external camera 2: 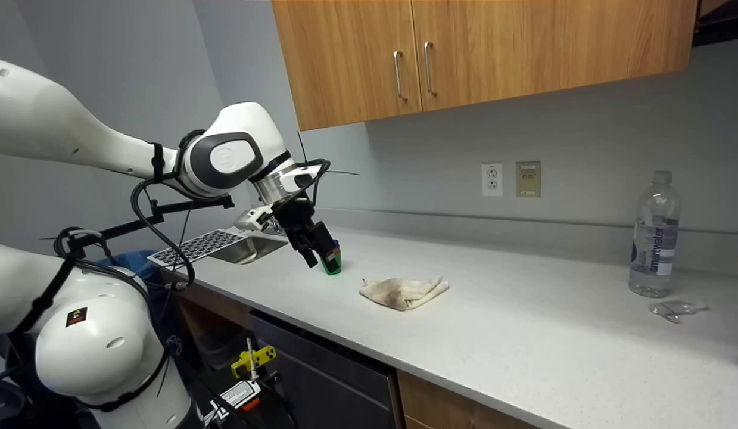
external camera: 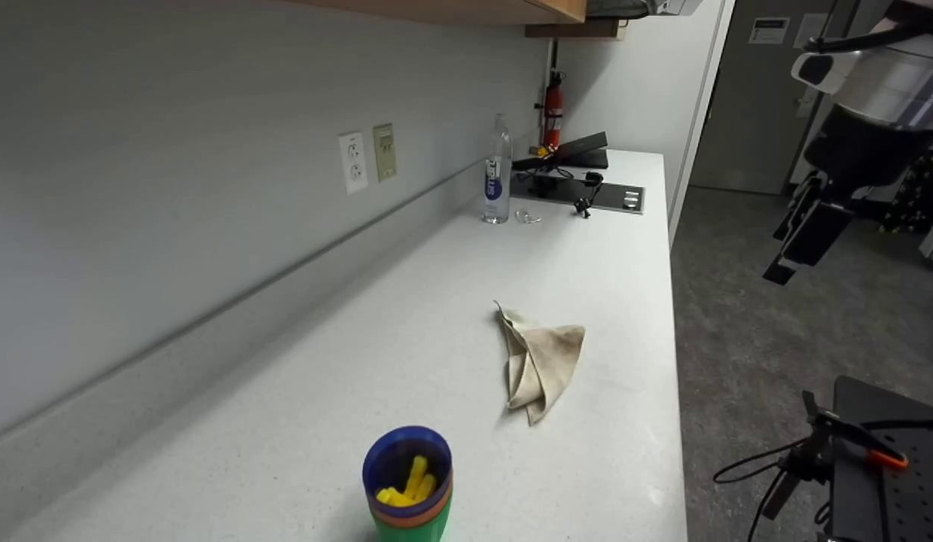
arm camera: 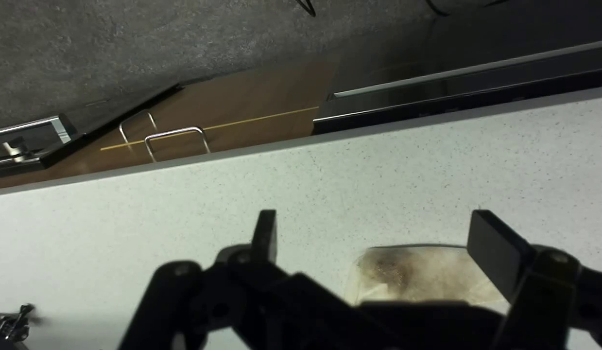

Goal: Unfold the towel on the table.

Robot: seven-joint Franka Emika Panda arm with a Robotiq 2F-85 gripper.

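The towel (external camera: 549, 360) lies crumpled and partly folded on the table (external camera: 391, 346), between the nested cups (external camera: 413, 521) and the bottle (external camera: 497, 177); in the wrist view part of it looks dark brown. The pincer (arm camera: 372, 228) gapes wide, well apart from the towel, and holds nothing. Yellow pieces (external camera: 416, 477) lie inside the cups, below their blue rim.

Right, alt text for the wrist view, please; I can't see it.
Open gripper in the foreground, a stained beige towel partly hidden behind it at lower right on a pale speckled counter. Beyond the counter's edge, along the top, are a brown cabinet, metal handles and gray floor.
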